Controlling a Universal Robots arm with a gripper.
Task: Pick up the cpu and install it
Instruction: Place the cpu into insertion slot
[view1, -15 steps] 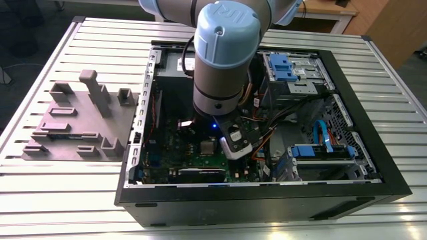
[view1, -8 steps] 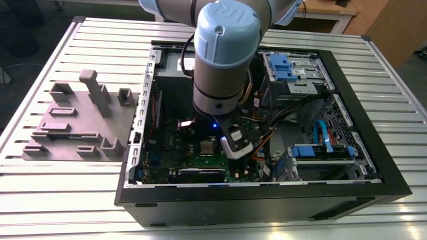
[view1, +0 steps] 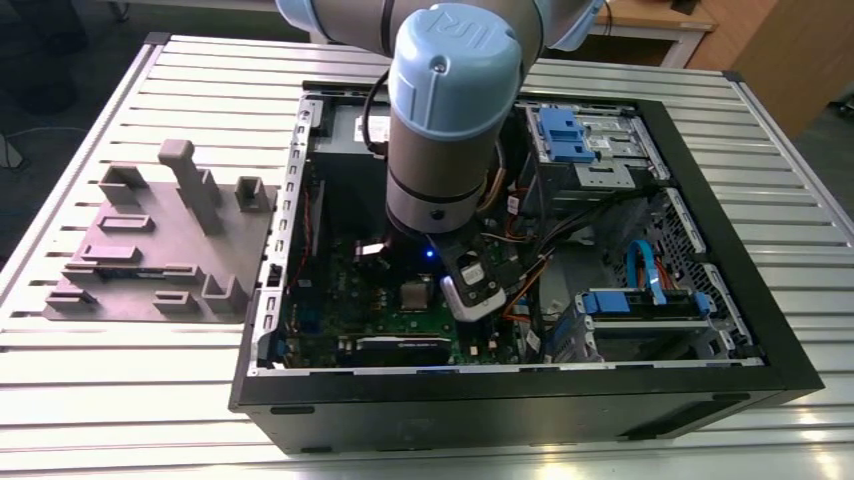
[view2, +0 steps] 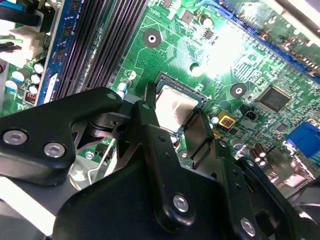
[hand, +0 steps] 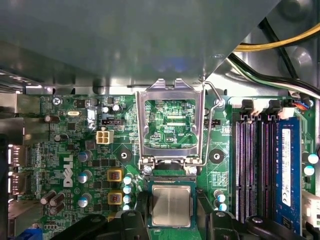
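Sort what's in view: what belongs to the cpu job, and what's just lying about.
Part of the job:
- the cpu
- the green board it goes on
- the open metal frame beside the cpu
- the gripper, down at the cpu

Just lying about:
- the grey block on the table
- the blue drive bays
- the memory slots
- the yellow cable

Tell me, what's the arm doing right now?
Gripper closed on cpu. Cpu lying flat in its socket. Hinged frame swung open, clear of it.
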